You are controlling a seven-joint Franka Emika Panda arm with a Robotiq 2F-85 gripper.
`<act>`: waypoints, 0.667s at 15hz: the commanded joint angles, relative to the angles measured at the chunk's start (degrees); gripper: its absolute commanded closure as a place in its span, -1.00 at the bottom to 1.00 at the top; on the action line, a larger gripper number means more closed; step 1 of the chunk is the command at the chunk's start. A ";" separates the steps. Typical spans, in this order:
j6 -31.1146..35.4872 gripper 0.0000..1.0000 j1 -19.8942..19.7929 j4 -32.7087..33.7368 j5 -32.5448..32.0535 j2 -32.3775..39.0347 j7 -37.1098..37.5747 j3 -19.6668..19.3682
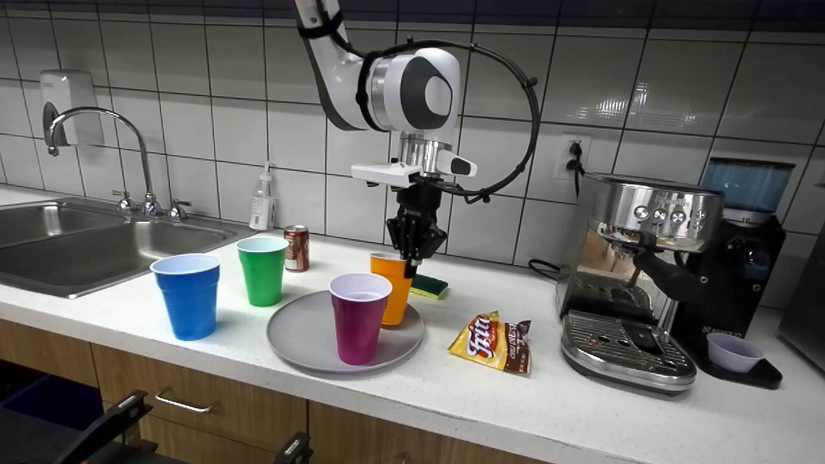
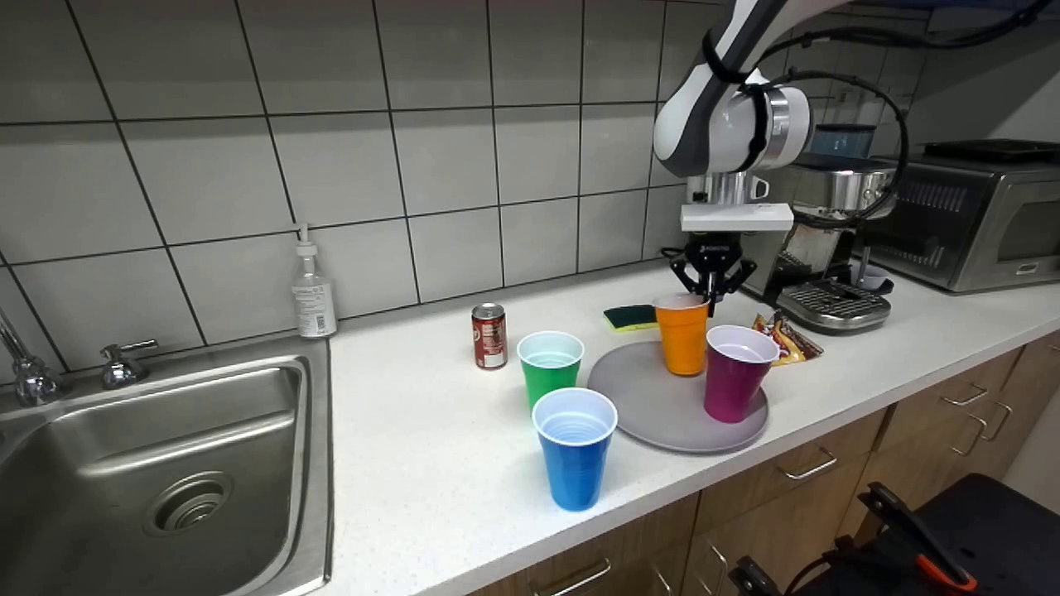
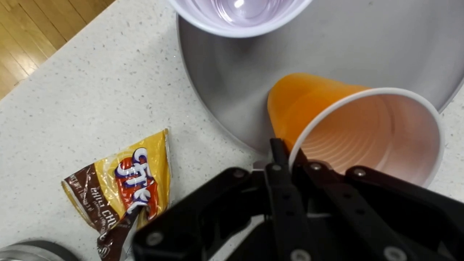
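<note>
My gripper (image 3: 290, 154) is shut on the wall of an orange cup (image 3: 308, 98), one finger outside the white rim and one inside. In both exterior views the gripper (image 1: 411, 265) points down at the rim of the orange cup (image 2: 683, 338). That cup is over the back part of a grey plate (image 1: 296, 328); whether its base touches the plate I cannot tell. On the same plate, toward the counter's front, stands an upright purple cup (image 1: 359, 322), its white rim and inside visible at the top of the wrist view. The lower fingertip inside the orange cup is partly hidden.
A blue cup (image 1: 187, 299) and a green cup (image 1: 263, 274) stand beside the plate, with a red can (image 2: 489, 335) behind. A sponge (image 1: 428, 286) lies behind the orange cup. A snack bag (image 3: 127, 181) and a coffee machine (image 1: 631, 290) are on the side away from the sink (image 2: 166, 463).
</note>
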 commanded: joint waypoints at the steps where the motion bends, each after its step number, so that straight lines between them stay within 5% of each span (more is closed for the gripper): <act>1: 0.93 0.34 -0.72 -0.18 -0.08 -0.17 0.16 0.38; 10: 1.38 -0.88 -0.92 -1.34 0.59 -2.52 -0.80 0.64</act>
